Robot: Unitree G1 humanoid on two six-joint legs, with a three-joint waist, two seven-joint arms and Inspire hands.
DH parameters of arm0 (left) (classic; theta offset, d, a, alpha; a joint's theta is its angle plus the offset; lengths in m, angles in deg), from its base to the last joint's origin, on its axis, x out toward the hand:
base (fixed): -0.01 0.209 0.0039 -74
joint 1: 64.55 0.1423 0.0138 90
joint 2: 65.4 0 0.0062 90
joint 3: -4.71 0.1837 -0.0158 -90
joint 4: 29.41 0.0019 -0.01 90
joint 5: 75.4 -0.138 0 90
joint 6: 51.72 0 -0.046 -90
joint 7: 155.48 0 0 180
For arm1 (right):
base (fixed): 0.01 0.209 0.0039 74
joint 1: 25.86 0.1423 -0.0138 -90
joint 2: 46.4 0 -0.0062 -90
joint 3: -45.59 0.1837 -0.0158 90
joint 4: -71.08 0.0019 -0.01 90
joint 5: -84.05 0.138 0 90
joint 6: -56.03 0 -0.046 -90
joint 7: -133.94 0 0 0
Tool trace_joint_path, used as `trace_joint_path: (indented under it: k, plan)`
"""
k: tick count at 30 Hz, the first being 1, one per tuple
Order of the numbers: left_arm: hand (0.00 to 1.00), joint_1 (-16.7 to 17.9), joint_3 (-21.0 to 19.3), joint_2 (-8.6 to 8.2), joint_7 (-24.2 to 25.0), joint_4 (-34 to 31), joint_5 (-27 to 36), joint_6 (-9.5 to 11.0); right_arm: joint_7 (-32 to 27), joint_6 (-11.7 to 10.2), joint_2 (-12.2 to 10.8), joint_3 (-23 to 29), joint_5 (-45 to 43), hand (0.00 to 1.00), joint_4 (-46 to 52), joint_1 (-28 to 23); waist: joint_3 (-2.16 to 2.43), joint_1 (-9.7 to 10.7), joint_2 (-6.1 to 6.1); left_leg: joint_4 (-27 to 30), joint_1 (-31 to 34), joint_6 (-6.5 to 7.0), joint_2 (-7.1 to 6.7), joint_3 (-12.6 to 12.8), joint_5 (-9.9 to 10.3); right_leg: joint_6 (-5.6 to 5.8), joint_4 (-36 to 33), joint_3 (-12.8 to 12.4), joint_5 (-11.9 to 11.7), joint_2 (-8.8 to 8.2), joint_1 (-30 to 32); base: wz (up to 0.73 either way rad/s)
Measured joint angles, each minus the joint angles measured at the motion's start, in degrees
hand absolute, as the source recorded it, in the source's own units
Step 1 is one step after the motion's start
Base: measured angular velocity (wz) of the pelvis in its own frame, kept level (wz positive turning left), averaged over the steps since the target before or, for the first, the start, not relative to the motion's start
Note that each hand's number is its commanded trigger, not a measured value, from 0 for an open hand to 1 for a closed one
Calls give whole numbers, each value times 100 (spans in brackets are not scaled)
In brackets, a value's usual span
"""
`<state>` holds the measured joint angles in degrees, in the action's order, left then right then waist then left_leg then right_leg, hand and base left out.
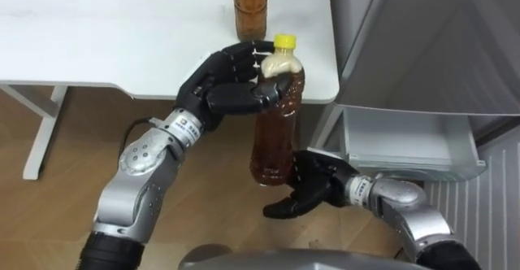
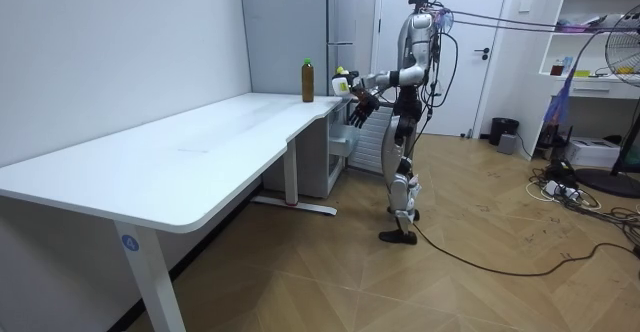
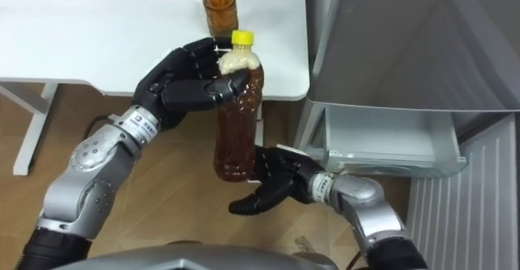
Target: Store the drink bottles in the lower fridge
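White surface (image 1: 97, 42) corner beside a grey fridge (image 1: 439, 42), with the robot standing there and lifting a drink.

The left hand (image 1: 231, 87) is curling round the neck of the yellow-capped bottle (image 1: 276, 132), holding it upright just off the surface's front edge. Below it the right hand (image 1: 309, 190) is reaching in, fingers loosely spread against the bottle's base. Beyond the left hand a second bottle (image 1: 250, 6) is standing near that edge. Right of the right hand the fridge's lower drawer (image 1: 406, 144) is hanging open, and wooden floor (image 1: 49, 213) is lying under both hands.
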<state>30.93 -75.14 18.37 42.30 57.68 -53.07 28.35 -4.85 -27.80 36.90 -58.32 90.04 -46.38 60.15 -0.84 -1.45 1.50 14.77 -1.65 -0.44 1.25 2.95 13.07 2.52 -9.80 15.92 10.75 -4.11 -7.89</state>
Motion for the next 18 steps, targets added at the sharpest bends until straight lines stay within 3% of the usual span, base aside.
trace_joint_path:
  k: [18]
  plan:
    - [100, 322, 209, 70, 296, 201, 7, 55, 354, 146, 91, 2, 976, 0, 579, -10, 10, 82, -1, 80, 91, 1, -1, -4, 1, -1, -22, 15, -1, -6, 58, 0]
